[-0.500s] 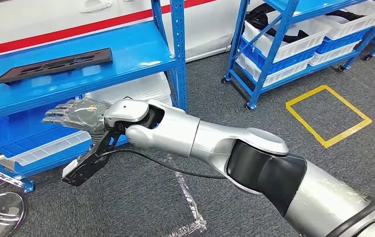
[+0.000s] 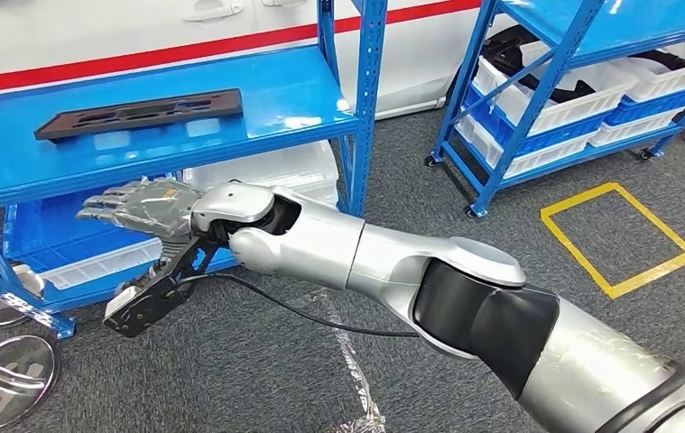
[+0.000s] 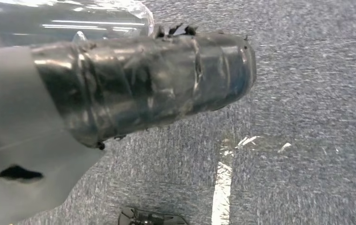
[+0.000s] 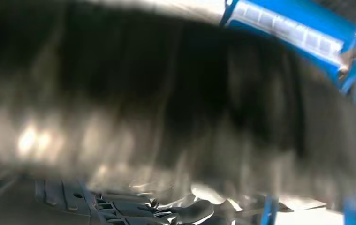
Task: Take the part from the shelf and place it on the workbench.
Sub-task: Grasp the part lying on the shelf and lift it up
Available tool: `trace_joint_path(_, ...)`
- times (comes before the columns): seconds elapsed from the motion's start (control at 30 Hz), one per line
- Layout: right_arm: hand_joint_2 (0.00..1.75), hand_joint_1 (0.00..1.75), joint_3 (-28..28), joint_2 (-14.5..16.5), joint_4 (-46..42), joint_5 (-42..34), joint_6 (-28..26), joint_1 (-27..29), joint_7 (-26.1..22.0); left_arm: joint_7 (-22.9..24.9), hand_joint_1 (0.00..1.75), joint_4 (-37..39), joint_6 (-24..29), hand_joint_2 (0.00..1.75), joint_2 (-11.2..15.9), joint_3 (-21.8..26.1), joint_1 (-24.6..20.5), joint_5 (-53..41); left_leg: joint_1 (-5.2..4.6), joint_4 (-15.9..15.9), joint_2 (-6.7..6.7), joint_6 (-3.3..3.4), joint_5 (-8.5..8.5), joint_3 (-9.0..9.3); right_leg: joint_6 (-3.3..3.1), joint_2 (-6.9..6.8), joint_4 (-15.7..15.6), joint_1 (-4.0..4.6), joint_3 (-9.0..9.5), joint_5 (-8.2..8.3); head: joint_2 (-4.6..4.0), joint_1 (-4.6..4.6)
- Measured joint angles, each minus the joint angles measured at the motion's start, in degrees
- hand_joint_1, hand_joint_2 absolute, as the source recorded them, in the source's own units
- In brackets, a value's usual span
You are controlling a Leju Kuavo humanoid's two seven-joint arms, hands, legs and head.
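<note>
I stand on grey carpet [image 2: 257, 361] before a blue metal shelf rack [image 2: 257, 99], my landmark here. On its upper shelf board, towards the far edge, lies the part I am after: a flat black oblong plastic panel with cut-out slots [image 2: 140, 114], resting flat and untouched. Below that board sit a translucent white plastic bin [image 2: 266, 171] and a blue plastic tray [image 2: 50, 236]. My right robot hand [image 2: 135, 207] is held in front of the board's front edge, level with the lower tier, its fingers stretched out and apart, holding nothing. A black cable [image 2: 302, 311] hangs from my right wrist.

Behind the rack stands a white car body with a red stripe [image 2: 140, 56]. To the rack's right stands a second blue rack with white bins of dark parts [image 2: 573, 81], and in front of it a yellow tape square [image 2: 620, 236] marks the carpet. Shiny round metal bases [image 2: 4, 374] sit by the rack's near left foot.

My left robot hand [image 3: 143, 89] hangs over the carpet, wrapped in glossy tape; I cannot tell how its fingers lie. No writing is legible.
</note>
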Motion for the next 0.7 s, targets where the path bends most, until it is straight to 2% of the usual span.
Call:
trace_joint_path(0.03,1.75,0.0,-0.1,0.0,0.1,0.6,-0.6,0.0,0.2,0.1,0.0,0.0,0.0,0.0,0.0,0.0,0.0,0.0,0.02,0.3,-0.22,-0.2,-0.37,0.15,-0.06,0.01,-3.7,-0.1,1.37,2.49,0.0,0.0)
trace_joint_path(0.07,1.75,0.0,-0.2,0.0,0.1,1.1,-1.1,0.0,0.3,0.1,0.0,0.0,0.0,0.0,-0.1,0.0,0.0,0.0,0.02,0.7,-0.4,-0.47,-0.76,0.2,-0.17,0.08,-7.3,-0.18,2.84,4.25,0.0,-0.02)
trace_joint_path(0.1,1.75,0.0,-0.2,0.1,0.1,1.5,-1.5,0.0,0.3,0.1,0.0,0.0,0.0,0.0,-0.1,0.0,0.0,0.0,-0.08,1.1,-0.56,-0.79,-1.12,0.09,-0.33,0.18,-10.2,-0.2,4.06,5.34,0.01,-0.04)
trace_joint_path(0.13,1.75,0.0,-0.3,0.2,0.2,2.0,-1.7,0.0,0.3,0.1,0.0,0.0,0.0,0.0,-0.1,0.0,0.0,0.0,-0.15,1.4,-0.67,-1.13,-1.36,-0.07,-0.54,0.29,-11.9,-0.14,4.74,5.68,0.01,-0.05)
trace_joint_path(0.23,1.75,0.0,-0.5,0.4,0.3,3.8,-2.7,0.0,0.2,0.1,0.0,0.0,0.0,0.0,-0.2,0.0,0.0,-0.1,-0.19,1.5,-0.75,-1.95,-1.73,-0.2,-1.46,0.48,-12.8,-0.07,5.22,5.34,0.0,-0.04)
trace_joint_path(0.3,1.75,0.0,-0.9,0.6,0.4,4.9,-3.6,-0.1,0.0,0.1,0.0,0.0,0.0,0.0,-0.2,0.0,0.0,-0.1,-0.11,3.7,-0.55,-2.53,-3.03,-1.0,-2.08,0.46,-13.2,-0.36,5.86,5.25,0.0,-0.2)
trace_joint_path(0.33,1.75,0.0,-1.1,0.8,0.4,5.2,-3.8,-0.1,0.0,0.1,0.0,0.0,0.0,0.0,-0.2,0.0,0.0,-0.2,-0.04,6.5,-0.43,-2.85,-4.31,-2.38,-2.33,0.42,-13.3,-0.4,6.2,5.11,0.0,-0.28)
trace_joint_path(0.4,1.75,0.0,-1.3,0.9,0.5,5.5,-3.9,-0.2,0.0,0.1,0.0,0.0,0.0,0.0,-0.2,0.0,0.0,-0.2,0.07,14.0,-0.31,-3.31,-6.84,-6.47,-2.65,0.39,-13.3,-0.29,6.7,4.73,0.0,-0.36)
trace_joint_path(0.43,1.75,0.0,-1.3,0.9,0.6,5.6,-3.9,-0.1,0.0,0.1,0.0,0.0,0.0,0.0,-0.2,0.0,0.1,-0.2,0.1,16.6,-0.3,-3.35,-7.18,-8.18,-2.74,0.4,-13.3,-0.2,6.93,4.52,0.0,-0.36)
trace_joint_path(0.47,1.75,0.0,-1.4,0.9,0.7,5.6,-3.9,-0.1,0.0,0.1,0.0,0.0,0.0,0.0,-0.3,0.0,0.2,-0.2,0.1,17.2,-0.3,-3.27,-6.46,-8.96,-2.77,0.44,-13.3,-0.11,7.19,4.3,0.0,-0.36)
trace_joint_path(0.5,1.75,0.0,-1.4,0.9,0.8,5.6,-3.9,-0.1,0.0,0.1,0.0,0.0,0.0,0.0,-0.3,0.0,0.2,-0.2,0.08,15.5,-0.3,-3.06,-4.67,-8.64,-2.79,0.48,-13.3,0.0,7.53,4.06,0.0,-0.36)
trace_joint_path(0.57,1.75,0.0,-1.6,1.0,0.8,5.6,-3.9,-0.2,0.0,0.1,0.0,0.0,0.0,0.0,-0.2,0.0,0.2,-0.2,-0.15,7.9,-0.29,-2.18,-0.14,-5.59,-2.76,0.52,-13.4,0.17,8.34,3.53,0.0,-0.34)
trace_joint_path(0.6,1.75,0.0,-1.7,1.1,0.8,5.7,-3.9,-0.3,0.0,0.1,0.0,0.0,0.0,0.0,-0.2,0.0,0.2,-0.2,-0.39,4.5,-0.26,-1.66,1.24,-3.94,-2.65,0.53,-13.4,0.29,8.61,3.31,0.0,-0.33)
trace_joint_path(0.63,1.75,0.0,-1.8,1.1,0.9,5.8,-3.9,-0.3,0.0,0.2,0.0,0.0,0.0,0.0,-0.1,0.0,0.1,-0.2,-0.62,2.1,-0.24,-1.22,1.74,-2.77,-2.47,0.52,-13.6,0.31,8.74,3.16,0.0,-0.34)
trace_joint_path(0.7,1.75,0.0,-1.9,1.2,1.0,6.2,-4.0,-0.4,0.0,0.3,0.0,0.0,-0.1,0.0,-0.1,0.0,0.1,-0.3,-0.93,0.6,-0.27,-0.76,1.3,-1.96,-1.94,0.5,-13.9,0.32,8.83,2.99,0.0,-0.37)
